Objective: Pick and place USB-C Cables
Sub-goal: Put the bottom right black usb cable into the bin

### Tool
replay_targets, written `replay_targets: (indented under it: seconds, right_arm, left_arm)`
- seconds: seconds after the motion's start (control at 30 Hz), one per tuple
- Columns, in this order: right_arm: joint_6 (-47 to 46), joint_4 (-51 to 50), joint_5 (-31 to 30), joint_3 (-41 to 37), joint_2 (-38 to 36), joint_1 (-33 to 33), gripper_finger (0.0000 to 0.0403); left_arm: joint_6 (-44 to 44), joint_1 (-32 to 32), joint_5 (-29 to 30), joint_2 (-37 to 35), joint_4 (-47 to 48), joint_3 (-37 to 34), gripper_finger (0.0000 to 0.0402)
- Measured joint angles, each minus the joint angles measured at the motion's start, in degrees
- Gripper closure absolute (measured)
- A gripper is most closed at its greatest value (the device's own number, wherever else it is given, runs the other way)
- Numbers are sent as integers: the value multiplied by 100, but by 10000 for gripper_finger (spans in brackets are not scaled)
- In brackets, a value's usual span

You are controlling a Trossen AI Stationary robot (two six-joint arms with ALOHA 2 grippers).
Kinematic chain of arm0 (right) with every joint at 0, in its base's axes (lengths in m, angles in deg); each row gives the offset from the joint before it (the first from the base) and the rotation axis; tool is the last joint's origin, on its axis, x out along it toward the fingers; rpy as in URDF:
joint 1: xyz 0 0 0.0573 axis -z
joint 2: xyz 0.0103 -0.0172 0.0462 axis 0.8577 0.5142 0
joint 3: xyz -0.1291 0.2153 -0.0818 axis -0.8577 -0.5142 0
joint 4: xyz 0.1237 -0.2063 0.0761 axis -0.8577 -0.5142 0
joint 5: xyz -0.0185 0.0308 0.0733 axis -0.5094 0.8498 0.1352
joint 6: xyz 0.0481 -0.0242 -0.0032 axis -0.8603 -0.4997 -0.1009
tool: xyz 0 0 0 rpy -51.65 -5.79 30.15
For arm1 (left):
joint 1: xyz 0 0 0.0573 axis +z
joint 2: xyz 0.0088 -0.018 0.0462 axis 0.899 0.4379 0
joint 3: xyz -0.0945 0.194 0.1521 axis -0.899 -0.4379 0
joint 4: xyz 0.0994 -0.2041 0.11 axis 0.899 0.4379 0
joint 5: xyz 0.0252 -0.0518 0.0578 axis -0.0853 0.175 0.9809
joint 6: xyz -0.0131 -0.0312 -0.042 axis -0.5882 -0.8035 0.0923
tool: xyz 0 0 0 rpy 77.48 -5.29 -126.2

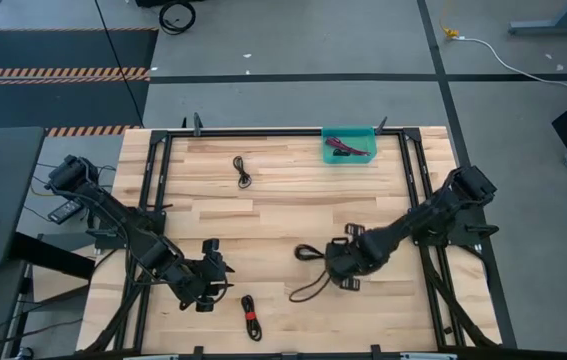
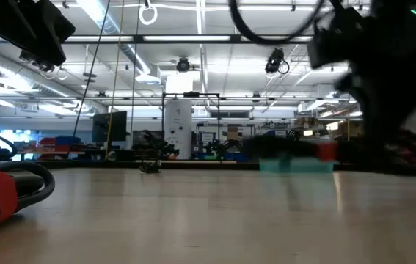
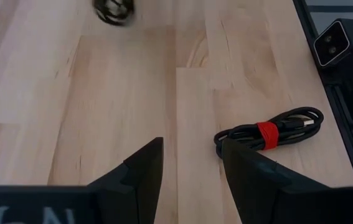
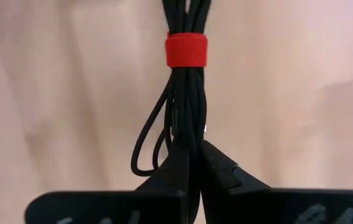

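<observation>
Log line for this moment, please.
right claw: shut on black cable bundle, lifted | left claw: open, near red-tied cable | teal bin: holds one

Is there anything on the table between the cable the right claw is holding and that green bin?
Nothing visible. The right gripper is shut on a black cable bundle, and only bare wood lies between it and the teal bin. Another cable lies well off that line.

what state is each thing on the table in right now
right claw: shut on a black cable bundle with red tie
left claw: open, empty
red-tied cable: lying coiled near left claw
black cable: lying loose on table
teal bin: holds a maroon cable
</observation>
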State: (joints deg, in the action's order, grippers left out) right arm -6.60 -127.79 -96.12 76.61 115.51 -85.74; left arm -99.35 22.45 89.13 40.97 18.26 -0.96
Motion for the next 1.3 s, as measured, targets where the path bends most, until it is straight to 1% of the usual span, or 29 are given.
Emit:
replay_targets:
  seconds: [0.1, 0.2, 0.27, 0.4, 0.47, 0.53, 0.63, 0.8, 0.93, 1.03, 1.23, 1.3]
  right_arm:
    - [350, -800, -603, 521, -6, 213, 386]
    - [621, -1496, -1355, 1013, -8, 478, 386]
    - [740, -2122, -1926, 1260, -8, 703, 386]
    - [760, -3120, -3262, 1624, -10, 1259, 385]
    - [806, -3435, -3762, 1727, -16, 1607, 381]
    - [1102, -3485, -3977, 1784, -19, 1998, 377]
    - [1695, -3382, -3883, 1791, -19, 2660, 379]
    - [2591, -2919, -3514, 1797, -19, 3678, 385]
    - [3174, -2579, -2914, 1799, -19, 4307, 383]
    - [3477, -2388, -2384, 1799, -19, 4690, 383]
    - [3788, -2250, -1883, 1799, -21, 5138, 383]
    - [3971, -2253, -1571, 1799, -21, 5231, 383]
  left_arm:
    - [-1, 0, 64, 0, -1, 0, 230]
    - [-1, 0, 106, 0, -2, 0, 230]
    - [0, 0, 107, 0, 2, 0, 230]
    - [123, -2, 135, 0, -2, 0, 230]
    - [139, -2, 311, 0, -6, 0, 230]
    - [202, 0, 559, -1, -3, 0, 230]
    - [294, 0, 756, 0, -7, 0, 230]
    - [288, -5, 796, 0, -4, 0, 230]
    - [250, -55, 881, 152, -50, 4, 230]
    - [250, -74, 902, 411, -114, 6, 230]
    - [250, -71, 901, 999, -147, 4, 230]
    - [250, -52, 911, 1125, -210, 4, 230]
